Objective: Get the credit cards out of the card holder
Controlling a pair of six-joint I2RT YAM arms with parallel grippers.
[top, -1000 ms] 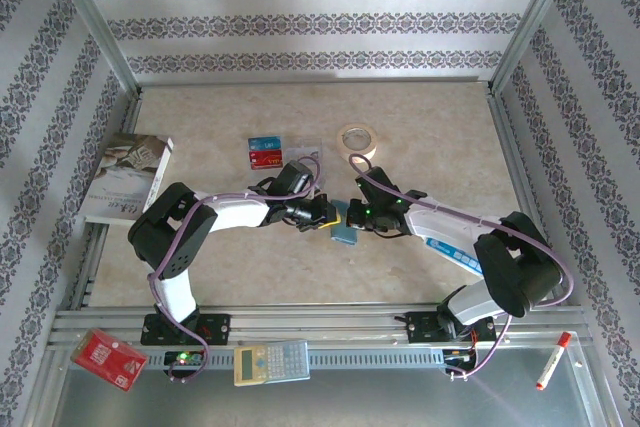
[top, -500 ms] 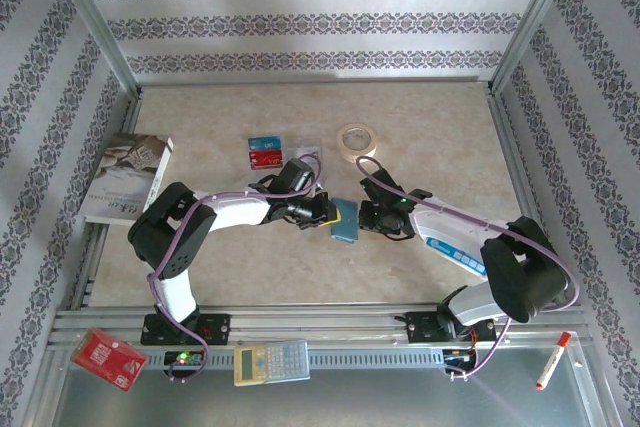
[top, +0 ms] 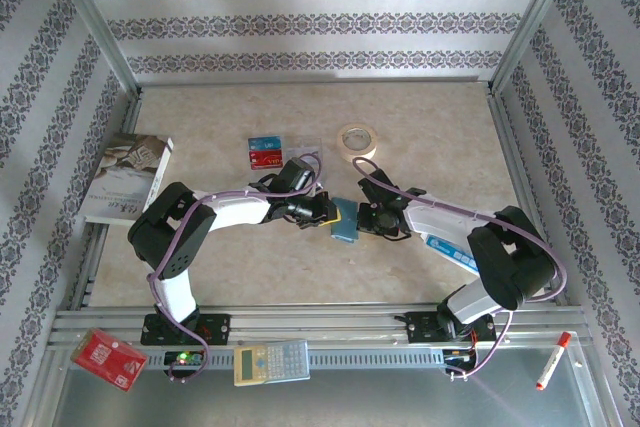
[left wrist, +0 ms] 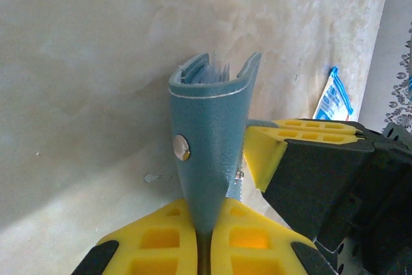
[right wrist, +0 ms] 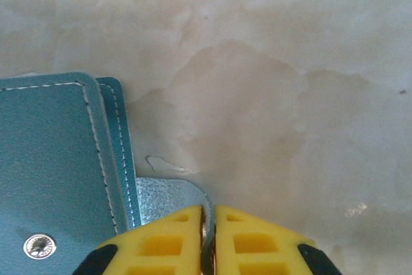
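**Both grippers closed on the card holder at mid-table**

The marble-patterned table (top: 430, 127) carries everything. The two arms bend inward over it, so the left gripper (top: 325, 213) and right gripper (top: 368, 219) meet near its centre, close on either side of the card holder (left wrist: 209, 133).

A booklet (top: 125, 179) lies at the table's left edge. On the near metal rail sit a calculator (top: 271, 362), a red patterned board (top: 110, 359) and a marker (top: 552, 360). A tape roll (top: 357, 139) lies toward the back.

The teal-blue card holder is held roughly flat. The left gripper's yellow jaws are clamped shut around its left edge. Its mouth faces away from the left wrist camera, with thin card edges (left wrist: 217, 69) showing inside.

The right gripper's jaws are pressed together on a silvery flap (right wrist: 168, 199) at the holder's edge.

Credit cards (top: 267, 153), blue and red, lie flat on the table behind the left gripper, apart from the holder.
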